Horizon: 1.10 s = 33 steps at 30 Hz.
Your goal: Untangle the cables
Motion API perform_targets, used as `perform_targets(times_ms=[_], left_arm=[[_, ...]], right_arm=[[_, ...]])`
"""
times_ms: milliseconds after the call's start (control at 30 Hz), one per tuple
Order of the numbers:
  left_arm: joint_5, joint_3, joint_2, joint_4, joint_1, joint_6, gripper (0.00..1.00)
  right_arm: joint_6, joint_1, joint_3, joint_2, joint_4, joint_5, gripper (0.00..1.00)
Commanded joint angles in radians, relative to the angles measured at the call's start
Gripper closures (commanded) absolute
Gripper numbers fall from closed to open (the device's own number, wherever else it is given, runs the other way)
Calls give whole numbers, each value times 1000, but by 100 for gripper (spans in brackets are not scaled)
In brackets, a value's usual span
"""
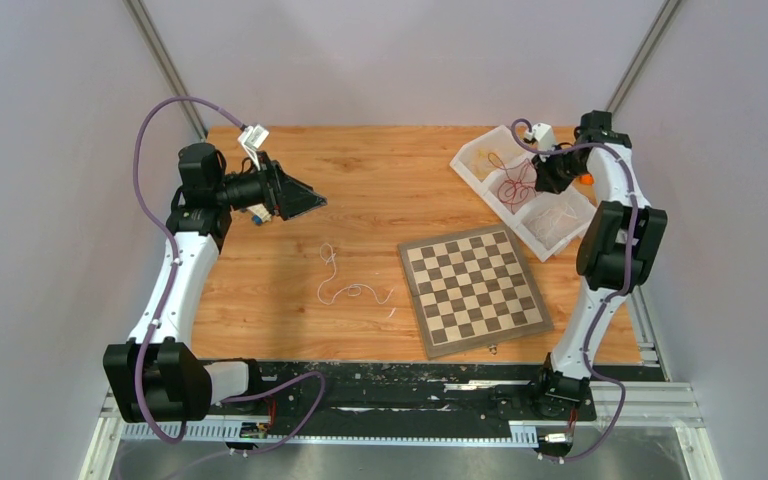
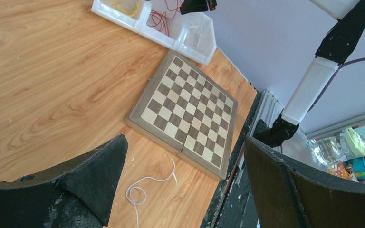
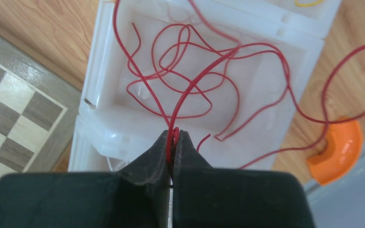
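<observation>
Red cable (image 3: 203, 75) thin, looping, pinched in right end effector (image 3: 172, 137); left end effector (image 2: 185, 142) spread.

A light wooden table (image 1: 380, 170) fills the middle of a small enclosure. Plain pale grey walls (image 1: 400, 50) rise behind the table and on both its sides. Slanting metal posts (image 1: 165, 65) stand at its two back corners. A metal rail (image 1: 400, 432) runs along its near edge. The light is soft and even.
</observation>
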Motion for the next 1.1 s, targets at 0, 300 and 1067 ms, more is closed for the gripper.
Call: perform_targets(times_ms=[0, 300, 1067], left_arm=[[13, -4, -22, 9, -5, 24, 0], [31, -30, -17, 28, -5, 13, 0], [44, 0, 23, -30, -5, 67, 0]], right_arm=[[-152, -20, 80, -92, -74, -9, 100], [-299, -32, 125, -109, -171, 45, 100], [-197, 128, 255, 86, -126, 351, 100]])
